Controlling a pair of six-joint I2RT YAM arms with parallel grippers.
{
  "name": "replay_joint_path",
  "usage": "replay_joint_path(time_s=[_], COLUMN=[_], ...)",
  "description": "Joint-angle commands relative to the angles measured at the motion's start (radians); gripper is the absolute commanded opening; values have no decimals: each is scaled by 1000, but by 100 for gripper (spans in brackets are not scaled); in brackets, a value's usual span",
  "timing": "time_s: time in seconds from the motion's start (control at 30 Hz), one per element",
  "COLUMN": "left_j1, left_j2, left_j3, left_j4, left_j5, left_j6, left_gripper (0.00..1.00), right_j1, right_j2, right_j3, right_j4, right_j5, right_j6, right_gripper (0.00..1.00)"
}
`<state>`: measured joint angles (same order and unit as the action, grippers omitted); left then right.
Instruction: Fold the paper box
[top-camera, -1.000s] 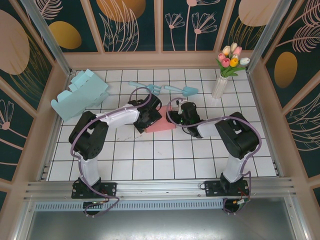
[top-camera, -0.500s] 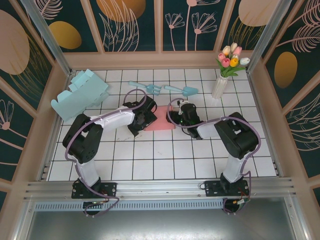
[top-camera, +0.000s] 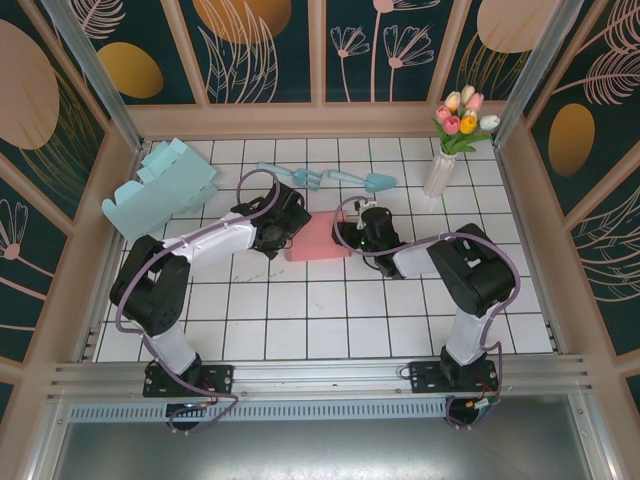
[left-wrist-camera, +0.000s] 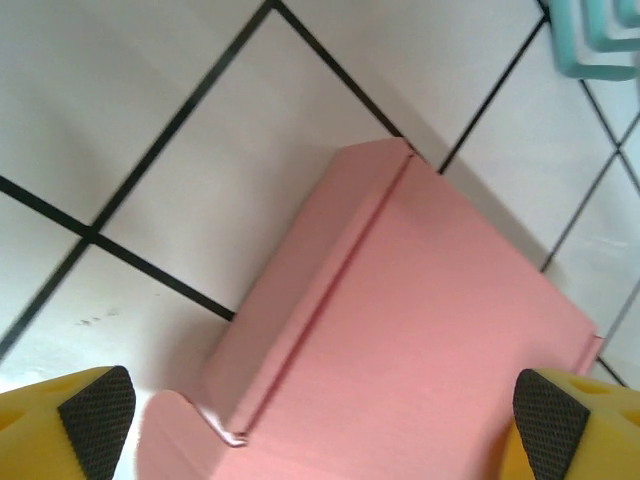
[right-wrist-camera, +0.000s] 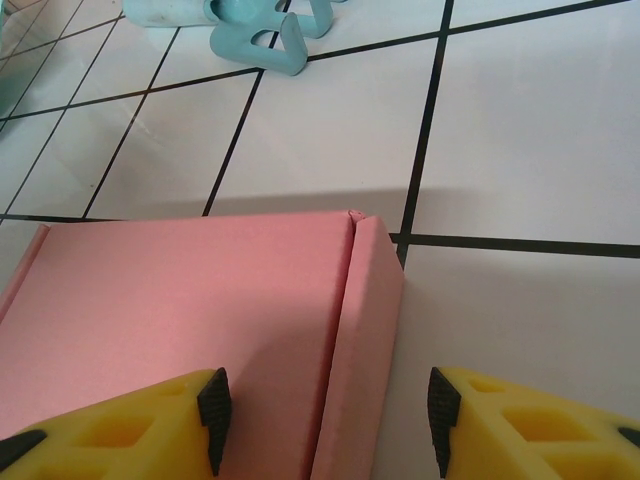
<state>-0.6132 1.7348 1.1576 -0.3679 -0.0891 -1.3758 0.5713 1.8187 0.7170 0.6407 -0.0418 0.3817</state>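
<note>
Pink box (top-camera: 320, 238) lies flat on the tiled tabletop (top-camera: 300, 310), lid side up, and both arms are right on it. From the left wrist view the box (left-wrist-camera: 400, 330) runs off on a slant, with a folded strip along its left edge and a small rounded flap poking out at its near corner.

The left pincer (top-camera: 278, 228) sits at the box's left side, jaws flung wide (left-wrist-camera: 320, 420). Its pads (left-wrist-camera: 95, 410) stand apart at either flank of the box's near end, gripping nothing.

The right pincer (top-camera: 352, 236) is at the box's right side, jaws about half open (right-wrist-camera: 327, 405). They straddle the box's (right-wrist-camera: 190, 320) folded right edge, one pad (right-wrist-camera: 213, 405) over the lid, the other over bare tile.

Behind the box lie two teal tools (top-camera: 300, 177). Far behind and right of it stands a vase of tulips (top-camera: 440, 170). Far left of it rests pale blue cardboard (top-camera: 160, 190).
</note>
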Motion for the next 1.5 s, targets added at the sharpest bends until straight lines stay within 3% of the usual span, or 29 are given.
replay_joint_path(time_s=[0.0, 0.7, 1.07, 1.33, 1.47], left_j1=[1, -4, -30, -30, -29], left_j2=[-9, 46, 44, 0, -14], left_j3=[-37, -90, -24, 27, 18], left_j4=[56, 103, 74, -153, -174], left_j5=[57, 179, 175, 10, -46], left_j6=[-75, -200, -210, -138, -93], left_gripper=[99, 95, 95, 95, 95], right_j1=[9, 8, 8, -4, -5], right_j2=[48, 71, 76, 76, 81], right_j3=[-21, -44, -48, -52, -43], right_j4=[-63, -20, -10, -14, -20], right_j5=[23, 19, 17, 16, 14], right_j6=[5, 33, 43, 36, 37], right_gripper=[57, 56, 56, 56, 56])
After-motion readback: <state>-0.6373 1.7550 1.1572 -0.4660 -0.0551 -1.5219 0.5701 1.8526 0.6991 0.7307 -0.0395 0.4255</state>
